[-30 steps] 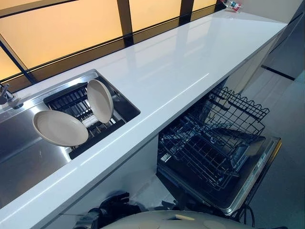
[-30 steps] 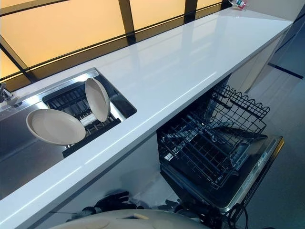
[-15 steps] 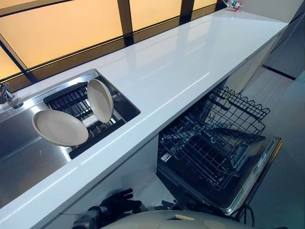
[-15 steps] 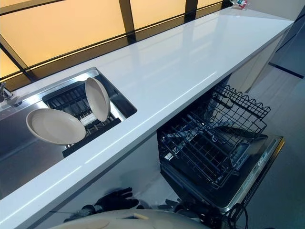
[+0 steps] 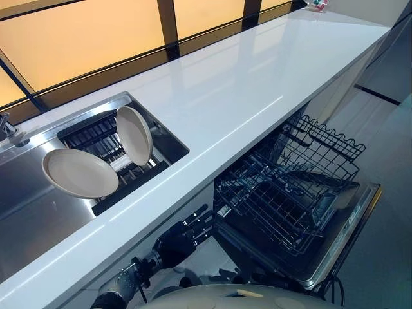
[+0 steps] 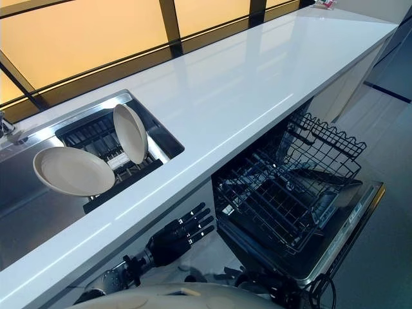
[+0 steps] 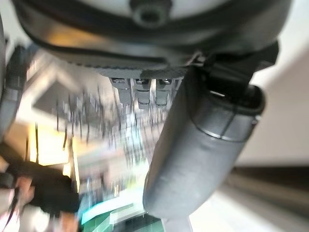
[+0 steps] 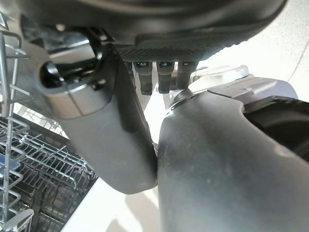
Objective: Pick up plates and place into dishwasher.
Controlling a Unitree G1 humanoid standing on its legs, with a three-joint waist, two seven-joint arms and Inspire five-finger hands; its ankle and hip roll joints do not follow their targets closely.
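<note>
The left robot hand (image 6: pixel 177 235) is seen below the front edge of the surface (image 6: pixel 257 84), beside the dishwasher (image 6: pixel 302 257), with its dark fingers held straight and spread and nothing in them. The right robot hand (image 8: pixel 145 77) is shown in its own wrist view near the rack wires; its fingers are open.

Two plates are found in the sink (image 5: pixel 26 193), well apart from the dishwasher: the flat plate (image 5: pixel 80 172) is laid tilted over the dark drying rack (image 5: pixel 106 145), and the upright plate (image 5: pixel 134 135) is stood on edge in its slots.

Trouble is judged likeliest on the way up: the surface edge could be struck if the left robot hand is lifted straight. The plates look smooth, glazed, round and cream-coloured, so slipping from hard fingers is a risk, and the upright one could be toppled by a nudge. The open wire rack (image 5: pixel 290 193) of the dishwasher is thin and gridded; a rim could be snagged there.
</note>
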